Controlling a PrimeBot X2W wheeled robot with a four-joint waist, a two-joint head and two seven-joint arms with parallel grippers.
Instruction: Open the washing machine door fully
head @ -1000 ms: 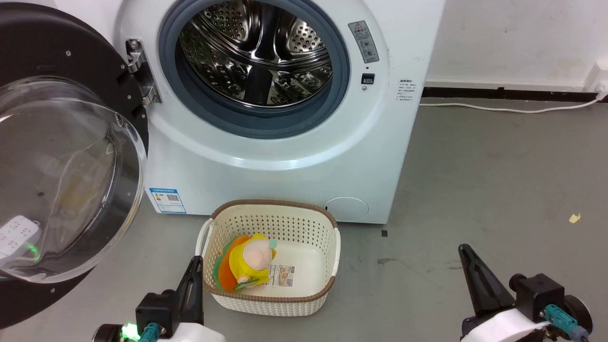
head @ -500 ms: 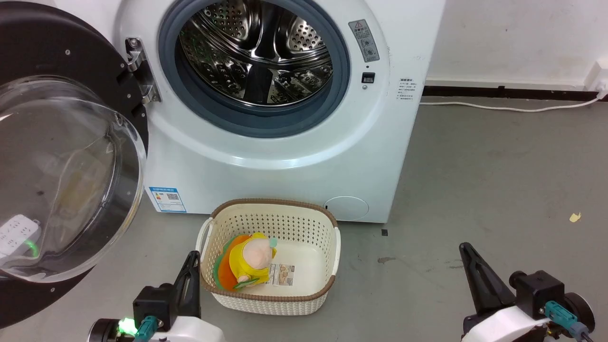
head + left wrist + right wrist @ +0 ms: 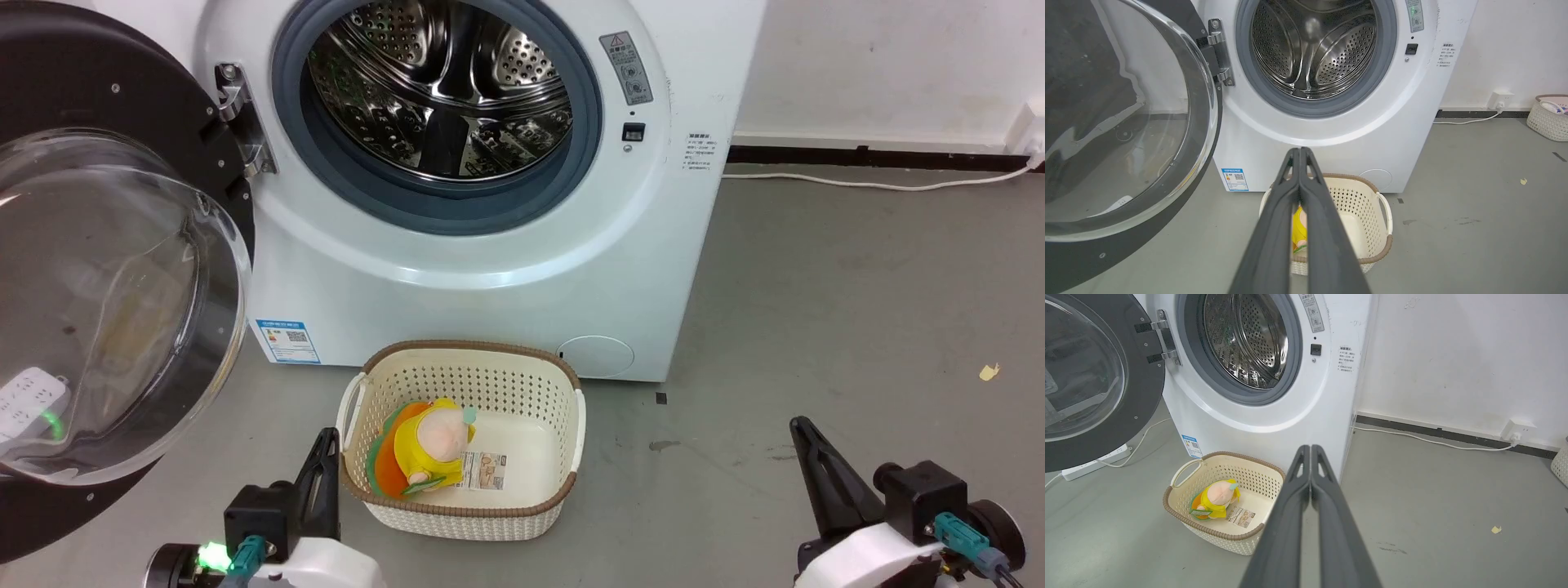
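Observation:
The washing machine door point(image 3: 106, 302) stands swung wide to the left on its hinge point(image 3: 241, 122), black rim around a clear domed glass bowl; it also fills the left of the left wrist view point(image 3: 1122, 122) and shows in the right wrist view point(image 3: 1090, 375). The steel drum point(image 3: 445, 90) lies exposed inside its grey rubber ring. My left gripper point(image 3: 326, 445) is shut and holds nothing, low beside the basket, well away from the door. My right gripper point(image 3: 800, 433) is also shut and holds nothing, over the floor at the right.
A cream basket point(image 3: 563, 445) with a yellow and orange plush toy point(image 3: 424, 457) sits on the floor before the machine. A white power strip point(image 3: 1094, 461) and cable lie under the door. A white cord point(image 3: 865, 184) runs along the wall. Another basket point(image 3: 1549, 118) stands far right.
My left gripper has barely moved. The door, basket and right gripper are as before.

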